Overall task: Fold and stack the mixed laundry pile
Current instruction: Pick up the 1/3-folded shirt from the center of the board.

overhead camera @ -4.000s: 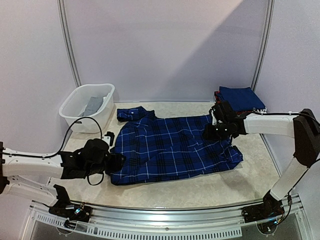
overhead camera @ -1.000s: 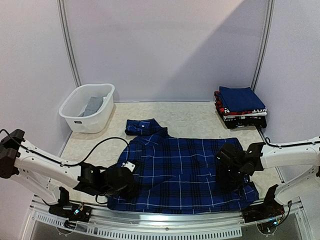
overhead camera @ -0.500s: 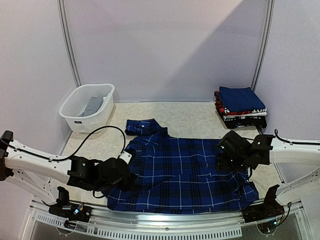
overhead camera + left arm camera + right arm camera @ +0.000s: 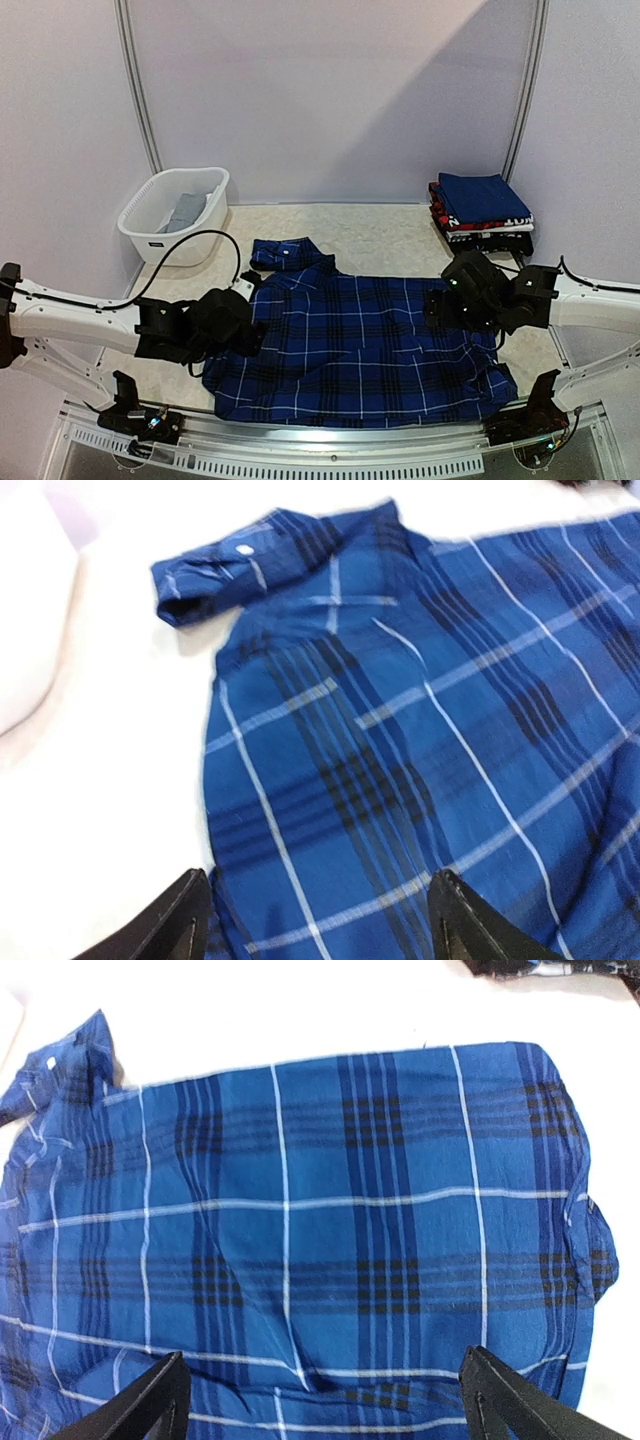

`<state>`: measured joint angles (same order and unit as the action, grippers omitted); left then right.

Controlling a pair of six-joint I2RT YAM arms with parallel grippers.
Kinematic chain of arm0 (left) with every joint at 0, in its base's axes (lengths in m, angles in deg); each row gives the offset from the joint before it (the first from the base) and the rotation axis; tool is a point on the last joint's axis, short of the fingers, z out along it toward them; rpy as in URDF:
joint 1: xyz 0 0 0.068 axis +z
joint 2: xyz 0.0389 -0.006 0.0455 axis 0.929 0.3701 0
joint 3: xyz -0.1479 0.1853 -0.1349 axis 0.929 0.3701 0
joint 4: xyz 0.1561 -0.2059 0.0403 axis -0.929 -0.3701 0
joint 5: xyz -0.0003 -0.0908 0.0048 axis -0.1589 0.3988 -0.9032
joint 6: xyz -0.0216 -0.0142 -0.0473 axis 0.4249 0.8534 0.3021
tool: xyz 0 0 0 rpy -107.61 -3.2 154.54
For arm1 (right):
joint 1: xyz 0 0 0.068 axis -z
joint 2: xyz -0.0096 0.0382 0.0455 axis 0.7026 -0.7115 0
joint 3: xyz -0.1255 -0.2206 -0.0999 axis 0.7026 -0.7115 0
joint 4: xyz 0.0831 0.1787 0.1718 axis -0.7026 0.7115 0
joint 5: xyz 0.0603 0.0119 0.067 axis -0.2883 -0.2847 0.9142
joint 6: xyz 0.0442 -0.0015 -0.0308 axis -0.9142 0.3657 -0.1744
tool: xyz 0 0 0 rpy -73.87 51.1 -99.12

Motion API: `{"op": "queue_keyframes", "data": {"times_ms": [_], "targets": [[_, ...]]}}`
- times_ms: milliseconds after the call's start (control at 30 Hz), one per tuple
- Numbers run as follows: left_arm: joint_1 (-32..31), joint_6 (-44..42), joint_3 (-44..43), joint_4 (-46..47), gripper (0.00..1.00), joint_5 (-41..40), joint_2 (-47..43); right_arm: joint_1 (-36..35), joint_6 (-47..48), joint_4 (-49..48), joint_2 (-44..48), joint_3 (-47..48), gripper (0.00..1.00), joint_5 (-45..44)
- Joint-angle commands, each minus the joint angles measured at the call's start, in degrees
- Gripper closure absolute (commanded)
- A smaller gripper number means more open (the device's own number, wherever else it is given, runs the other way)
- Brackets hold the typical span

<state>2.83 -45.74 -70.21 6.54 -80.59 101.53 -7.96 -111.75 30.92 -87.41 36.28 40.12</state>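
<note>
Across the near half of the pale table [image 4: 380,232] I see the dark blue plaid shirt [image 4: 360,345] spread flat, its lower edge close to the near rail. A cuffed sleeve [image 4: 283,253] lies bunched at its far left corner.

The left arm [image 4: 80,320] reaches in from the left edge and the right arm [image 4: 600,300] from the right edge. Each ends over one side of the shirt.

At the far left stands the white basket [image 4: 172,250], with a grey garment [image 4: 185,212] lying inside it. At the far right sits a stack of folded garments [image 4: 482,205], a dark blue one on top, well apart from the shirt.

The left gripper [image 4: 318,880] hangs above the shirt's left side, fingers spread wide with nothing between them. The cloth lies flat below, and the tips do not touch it. The right gripper [image 4: 322,1355] hangs above the shirt's right side, its fingers likewise parted and holding nothing.
</note>
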Motion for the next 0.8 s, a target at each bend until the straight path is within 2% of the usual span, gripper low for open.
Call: {"op": "queue_keyframes", "data": {"times_ms": [0,200,467,700,767], "targets": [[4.7,-4.1,-1.5,7.1,0.24,1.0,1.5,-0.2,0.7,-3.2,-1.1,2.6,0.04,-3.7],[11.8,-6.0,-4.9,9.8,0.3,10.0,5.8,2.9,3.8,-5.6,-4.9,5.7,0.03,-2.5],[22.3,-9.1,-12.7,11.7,0.35,24.2,15.4,12.1,8.6,-10.0,-7.9,7.2,0.03,3.6],[29.7,-12.5,-21.6,6.0,0.39,34.6,26.7,19.8,11.4,-11.6,-10.0,7.2,0.03,8.6],[31.3,-13.0,-22.6,5.7,0.4,34.9,29.2,21.4,11.9,-12.0,-10.0,6.8,0.03,9.4]]}}
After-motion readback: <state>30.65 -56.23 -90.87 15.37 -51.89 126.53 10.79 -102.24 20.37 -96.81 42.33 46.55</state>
